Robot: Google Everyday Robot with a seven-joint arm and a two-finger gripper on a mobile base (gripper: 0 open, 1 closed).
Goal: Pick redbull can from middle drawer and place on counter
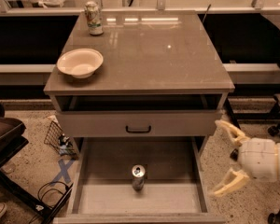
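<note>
The redbull can point(138, 177) stands upright on the floor of the middle drawer point(102, 197), the lowest one, which is pulled out wide. Its shiny pull-tab top faces up. The counter point(149, 55) is the glossy grey-brown slab on top of the cabinet. My gripper point(226, 157) is at the lower right, outside the drawer's right wall and level with it, well to the right of the can. Its two pale fingers point(229, 131) are spread wide apart and hold nothing.
On the counter stand a white bowl point(80, 62) at the front left and a green-and-white can point(93, 17) at the back left. A drawer with a black handle point(138, 129) sits above the open one. A wire basket point(56, 136) and cables lie on the floor at left.
</note>
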